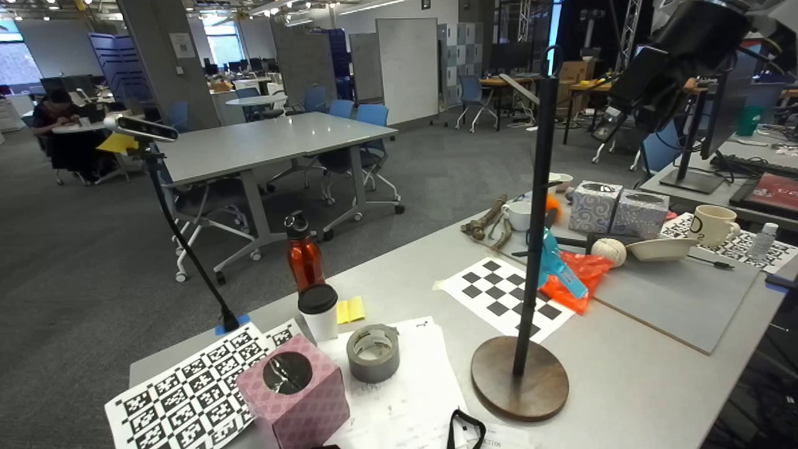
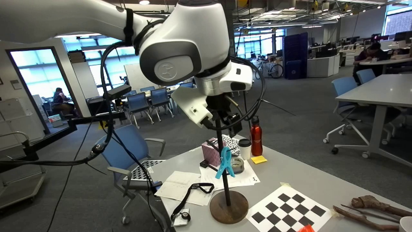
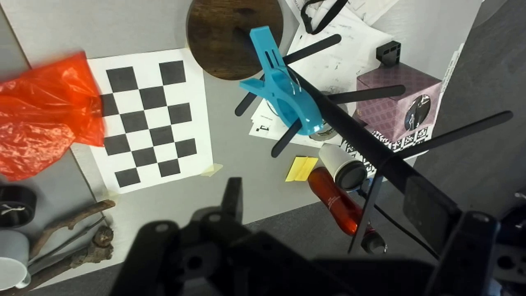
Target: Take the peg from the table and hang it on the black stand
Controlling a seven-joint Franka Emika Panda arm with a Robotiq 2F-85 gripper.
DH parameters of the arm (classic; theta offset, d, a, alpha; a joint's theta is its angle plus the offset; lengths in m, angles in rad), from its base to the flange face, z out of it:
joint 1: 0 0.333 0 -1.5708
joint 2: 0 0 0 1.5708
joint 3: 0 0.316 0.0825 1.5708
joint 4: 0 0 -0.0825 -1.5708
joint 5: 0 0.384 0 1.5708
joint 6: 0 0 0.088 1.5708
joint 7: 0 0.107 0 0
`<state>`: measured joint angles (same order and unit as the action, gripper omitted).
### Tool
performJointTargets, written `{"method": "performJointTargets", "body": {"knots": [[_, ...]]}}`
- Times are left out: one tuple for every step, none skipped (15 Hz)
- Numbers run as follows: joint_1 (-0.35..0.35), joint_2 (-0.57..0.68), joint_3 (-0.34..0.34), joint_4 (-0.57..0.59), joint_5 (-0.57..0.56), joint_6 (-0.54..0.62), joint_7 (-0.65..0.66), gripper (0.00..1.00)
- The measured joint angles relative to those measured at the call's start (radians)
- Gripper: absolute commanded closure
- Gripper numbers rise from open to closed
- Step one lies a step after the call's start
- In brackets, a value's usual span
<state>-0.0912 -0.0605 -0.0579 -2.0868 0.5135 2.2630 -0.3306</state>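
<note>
Peg [image 3: 281, 84] found off the table [image 1: 623, 374], hanging from a side arm [image 3: 282, 144] of the black stand [image 1: 537, 218]; long axis steep and tilted, two-pronged end down, rounded end up near the pole [image 2: 226, 190]. Whether the side arm is pinched or merely threaded cannot be told. The gripper [image 3: 331, 195] is above the peg, near the stand's top, its fingers spread wide apart, nothing clamped. Governing relation: peg below, apart from the fingers. Hanging judged complete; an upward retreat would suit, minding the pole, which passes close to one finger in the wrist view, contact undetermined.

Containers: on the stand's side away from the red bag [image 3: 45, 107], a lidded cup [image 1: 319, 321] and capped red bottle [image 1: 305, 263], contents hidden, and a pink tissue box [image 1: 305, 411], film in its opening. Beyond the checkerboard [image 3: 150, 119] from the stand, a white mug [image 1: 519, 216], contents not visible.
</note>
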Motion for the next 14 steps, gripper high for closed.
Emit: {"method": "performJointTargets", "body": {"knots": [[0.003,-0.008,0.0,-0.009,-0.003,0.003,0.009,0.0],[0.005,-0.016,0.0,-0.019,-0.005,0.004,0.019,0.0],[0.007,-0.025,0.0,-0.028,-0.006,0.004,0.028,0.0],[0.008,-0.034,0.0,-0.038,-0.007,0.004,0.036,0.0],[0.01,-0.042,0.0,-0.048,-0.007,0.004,0.043,0.0],[0.011,-0.051,0.0,-0.058,-0.009,0.005,0.049,0.0],[0.012,-0.059,0.0,-0.067,-0.01,0.006,0.054,0.0],[0.013,-0.066,0.0,-0.075,-0.013,0.006,0.06,0.0],[0.015,-0.073,0.0,-0.083,-0.016,0.006,0.064,0.0],[0.017,-0.08,0.0,-0.091,-0.019,0.006,0.067,0.0],[0.018,-0.087,0.0,-0.098,-0.022,0.006,0.071,0.0],[0.019,-0.093,0.0,-0.105,-0.026,0.006,0.076,0.0],[0.02,-0.1,0.0,-0.113,-0.032,0.006,0.081,0.0],[0.02,-0.106,0.0,-0.12,-0.036,0.006,0.083,0.0]]}}
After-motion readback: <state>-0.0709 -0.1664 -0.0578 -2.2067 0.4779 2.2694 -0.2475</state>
